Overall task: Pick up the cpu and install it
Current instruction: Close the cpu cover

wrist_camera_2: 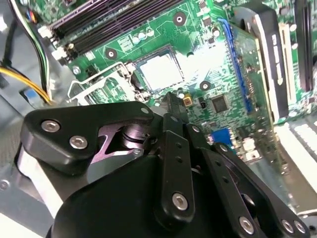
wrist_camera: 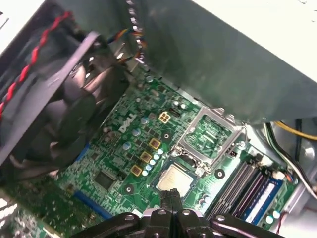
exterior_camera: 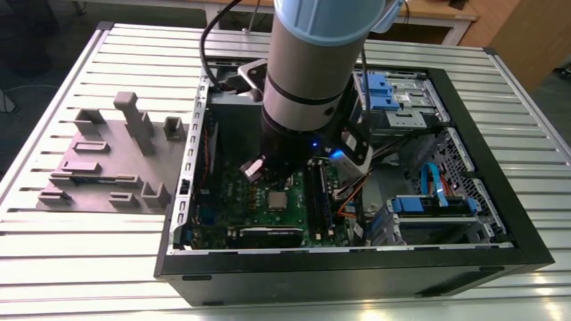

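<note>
- Desk [exterior_camera: 71, 234]: slatted metal top. It carries the case that houses the motherboard.
- Computer case [exterior_camera: 357, 277]: black, lying open side up, with the green motherboard [exterior_camera: 234, 200] flat on its floor.
- Arm [exterior_camera: 308, 73]: grey with a blue band, reaching down into the case directly above the motherboard.
- Fixture [exterior_camera: 107, 160]: grey plastic blocks on the desk, outside the case wall, to the exterior view's left of the motherboard.
- Gripper [wrist_camera: 171, 196]: black, poised low over the motherboard. The fingers [wrist_camera: 167, 202] are pressed tip to tip with nothing between them. Whether the tips touch the board cannot be told.
- Memory sticks [wrist_camera: 242, 186]: dark, seated in parallel slots along one edge of the motherboard.
- Socket frame [wrist_camera: 210, 130]: hinged metal, swung open beside the motherboard's socket.
- Cpu [wrist_camera: 174, 178]: silvery square, lying flat and uncovered in the motherboard's socket, just beside the fingertips.
</note>
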`<state>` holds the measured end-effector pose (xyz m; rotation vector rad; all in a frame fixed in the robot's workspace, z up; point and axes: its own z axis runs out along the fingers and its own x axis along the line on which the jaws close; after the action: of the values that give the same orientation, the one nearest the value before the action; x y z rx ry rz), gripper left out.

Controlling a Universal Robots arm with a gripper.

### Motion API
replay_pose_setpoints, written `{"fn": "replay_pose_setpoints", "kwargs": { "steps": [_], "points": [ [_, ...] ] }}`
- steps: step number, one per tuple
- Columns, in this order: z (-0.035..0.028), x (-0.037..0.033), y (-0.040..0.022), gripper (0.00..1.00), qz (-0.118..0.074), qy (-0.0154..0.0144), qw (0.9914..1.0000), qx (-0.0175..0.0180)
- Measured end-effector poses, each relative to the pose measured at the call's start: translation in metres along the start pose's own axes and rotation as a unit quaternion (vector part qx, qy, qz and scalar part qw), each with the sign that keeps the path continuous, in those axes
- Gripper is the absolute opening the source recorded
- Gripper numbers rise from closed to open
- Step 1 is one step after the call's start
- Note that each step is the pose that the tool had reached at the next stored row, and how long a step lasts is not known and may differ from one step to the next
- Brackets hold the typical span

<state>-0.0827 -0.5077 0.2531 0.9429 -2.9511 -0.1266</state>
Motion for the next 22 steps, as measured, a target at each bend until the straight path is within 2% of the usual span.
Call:
{"fn": "replay_pose_setpoints", "kwargs": {
  "steps": [2,5,7,9,11,13,18,19,22],
  "points": [
    [0.0002,0.0000,0.0000,0.11,-0.019,0.0017,0.99983,0.0003],
    [0.0008,0.0000,-0.0001,0.11,-0.045,0.0040,0.99898,0.0006],
    [0.0013,0.0000,-0.0001,0.11,-0.063,0.0057,0.99800,0.0009],
    [0.0017,0.0000,-0.0002,0.11,-0.082,0.0074,0.99663,0.0012],
    [0.0023,0.0000,-0.0002,0.11,-0.099,0.0089,0.99503,0.0014],
    [0.0029,-0.0001,-0.0003,0.11,-0.117,0.0106,0.99304,0.0017],
    [0.0039,0.0000,-0.0004,0.11,-0.160,0.0142,0.98699,0.0017],
    [0.0040,-0.0001,-0.0005,0.11,-0.163,0.0101,0.98657,-0.0025],
    [0.0041,-0.0001,-0.0004,0.11,-0.168,-0.0092,0.98548,-0.0221]
  ]
}}
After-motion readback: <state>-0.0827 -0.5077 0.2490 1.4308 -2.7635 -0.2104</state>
